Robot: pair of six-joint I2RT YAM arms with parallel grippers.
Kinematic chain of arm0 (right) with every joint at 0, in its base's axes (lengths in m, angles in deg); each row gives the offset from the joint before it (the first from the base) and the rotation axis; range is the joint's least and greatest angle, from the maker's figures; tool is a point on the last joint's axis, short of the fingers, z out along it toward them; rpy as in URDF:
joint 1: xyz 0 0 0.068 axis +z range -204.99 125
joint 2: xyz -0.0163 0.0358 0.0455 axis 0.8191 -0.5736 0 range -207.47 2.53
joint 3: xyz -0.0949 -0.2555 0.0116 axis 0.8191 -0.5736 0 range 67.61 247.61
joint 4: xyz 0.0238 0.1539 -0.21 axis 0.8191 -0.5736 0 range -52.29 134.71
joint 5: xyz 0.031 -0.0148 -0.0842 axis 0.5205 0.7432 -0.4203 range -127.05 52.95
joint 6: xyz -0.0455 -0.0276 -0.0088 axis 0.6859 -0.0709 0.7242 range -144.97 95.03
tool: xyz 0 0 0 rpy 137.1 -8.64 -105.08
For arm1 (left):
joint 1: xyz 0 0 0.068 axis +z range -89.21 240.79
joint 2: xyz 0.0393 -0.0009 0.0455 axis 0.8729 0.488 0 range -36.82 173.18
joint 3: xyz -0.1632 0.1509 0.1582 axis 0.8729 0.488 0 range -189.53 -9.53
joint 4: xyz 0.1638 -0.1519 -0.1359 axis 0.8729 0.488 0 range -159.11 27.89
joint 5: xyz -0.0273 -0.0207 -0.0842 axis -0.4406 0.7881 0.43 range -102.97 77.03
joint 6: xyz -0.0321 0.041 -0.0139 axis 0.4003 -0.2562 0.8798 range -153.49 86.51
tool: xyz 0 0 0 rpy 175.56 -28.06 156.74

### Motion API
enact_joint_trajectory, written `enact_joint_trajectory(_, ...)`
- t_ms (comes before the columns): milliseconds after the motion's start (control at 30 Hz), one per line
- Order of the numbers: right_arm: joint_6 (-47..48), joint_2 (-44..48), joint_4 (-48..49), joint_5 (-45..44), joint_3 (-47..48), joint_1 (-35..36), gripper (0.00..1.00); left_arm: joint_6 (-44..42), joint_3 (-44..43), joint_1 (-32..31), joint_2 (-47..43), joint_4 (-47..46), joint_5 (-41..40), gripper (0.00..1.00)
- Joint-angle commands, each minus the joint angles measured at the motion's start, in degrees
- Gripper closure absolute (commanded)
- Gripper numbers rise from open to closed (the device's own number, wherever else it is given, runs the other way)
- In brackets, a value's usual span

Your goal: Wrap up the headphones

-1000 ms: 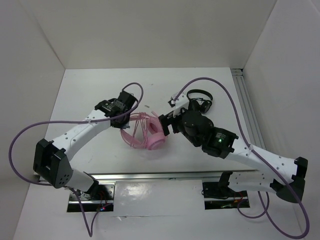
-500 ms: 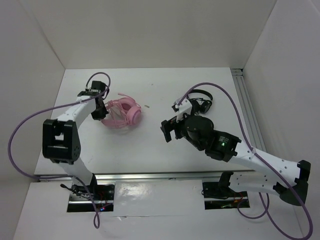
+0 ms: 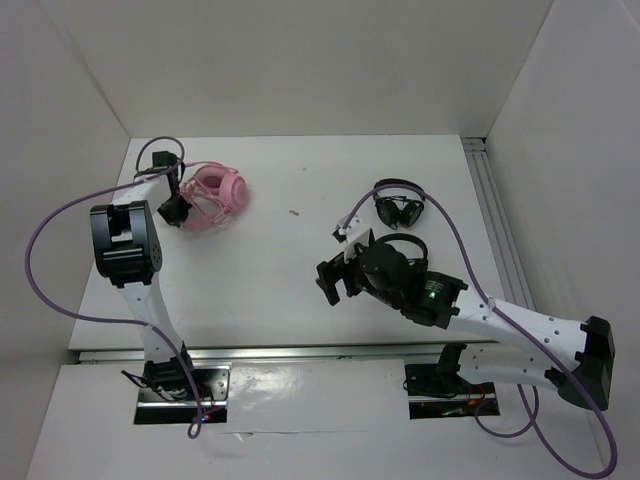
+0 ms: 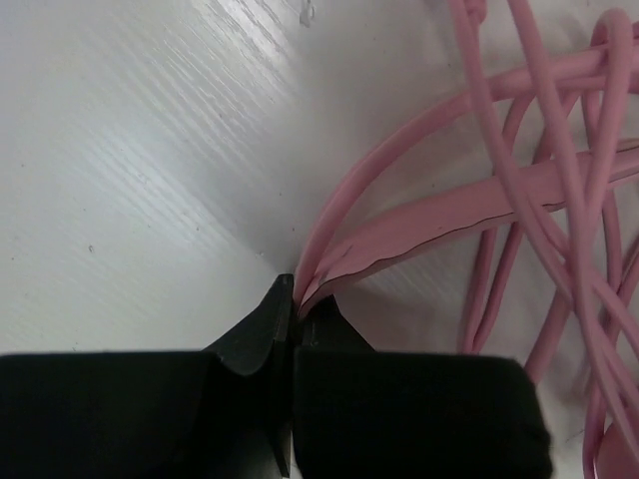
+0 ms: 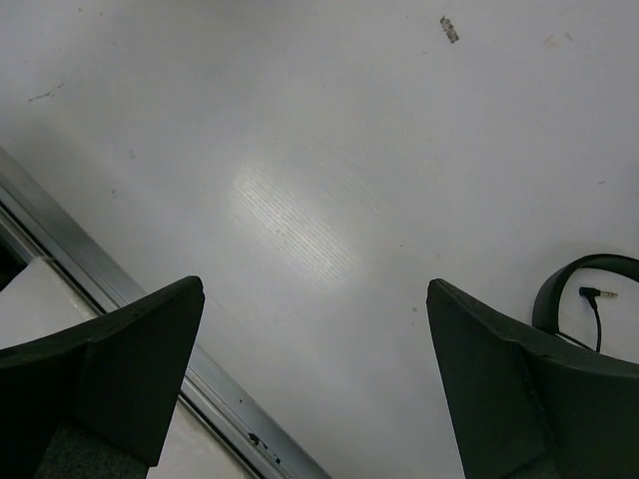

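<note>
The pink headphones (image 3: 215,190) lie at the far left of the white table, earcups together, with thin pink cord looped around them. My left gripper (image 3: 172,208) sits at their left side. In the left wrist view it (image 4: 295,299) is shut on the flat pink headband strap of the headphones (image 4: 429,215), and several cord strands cross on the right. My right gripper (image 3: 334,281) hangs wide open over bare table near the middle, far from the headphones. Nothing is between its fingers in the right wrist view (image 5: 315,289).
Two small black headphones lie right of centre, one (image 3: 398,210) in the open and one (image 3: 405,243) partly under my right arm. A metal rail (image 3: 300,350) runs along the near edge. The left wall stands close behind the pink headphones.
My left arm has dragged the pink headphones from the table's middle to the far left. My right gripper has drawn back from them toward the near edge and opened fully.
</note>
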Motion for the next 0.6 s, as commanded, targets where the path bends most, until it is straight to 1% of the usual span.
enact_joint_trajectory(0, -2.08, -0.59, 4.34, 0.03, -0.26, 0.38, 0.00, 2.90, -4.41, 1.07, 3.62, 2.42, -4.61, 0.91)
enact_joint_trajectory(33, -2.09, -1.12, 3.73, -0.58, 0.52, 0.38, 0.00, 2.38, -5.21, 1.07, 4.15, 2.42, -3.48, 0.80)
enact_joint_trajectory(100, -4.72, -1.65, 3.20, -1.28, 0.53, 0.38, 0.00, 0.89, -7.75, 1.07, 5.99, 3.73, -1.63, 0.69)
enact_joint_trajectory(133, -5.68, -1.65, 2.68, -2.59, 0.53, 0.90, 0.00, 0.88, -8.38, 1.07, 6.00, 4.70, -0.32, 0.59)
enact_joint_trajectory(200, -7.01, -1.13, 2.67, -3.40, 1.06, 0.90, 0.00, 1.49, -7.77, 0.55, 6.00, 5.59, 0.92, 0.45)
enact_joint_trajectory(233, -7.71, -1.13, 2.15, -3.92, 1.93, 0.90, 0.00, 2.28, -5.68, 0.55, 3.48, 5.59, 2.06, 0.35)
enact_joint_trajectory(267, -7.71, -0.43, 1.10, -3.92, 2.54, 0.90, 0.00, 2.98, -4.61, 0.55, 2.23, 5.59, 2.07, 0.27)
enact_joint_trajectory(300, -8.24, 0.10, 0.57, -3.92, 3.07, 0.90, 0.00, 4.12, -3.56, 0.55, 0.74, 5.07, 2.85, 0.00)
enact_joint_trajectory(433, -8.86, 1.59, -0.58, -2.69, 4.48, 0.90, 0.00, 6.05, 0.92, 0.55, -7.17, 5.67, 2.86, 0.00)
enact_joint_trajectory(567, -9.38, 2.74, -1.81, -0.68, 6.85, 0.90, 0.00, 6.06, 4.70, 1.07, -16.22, 4.45, 5.40, 0.00)
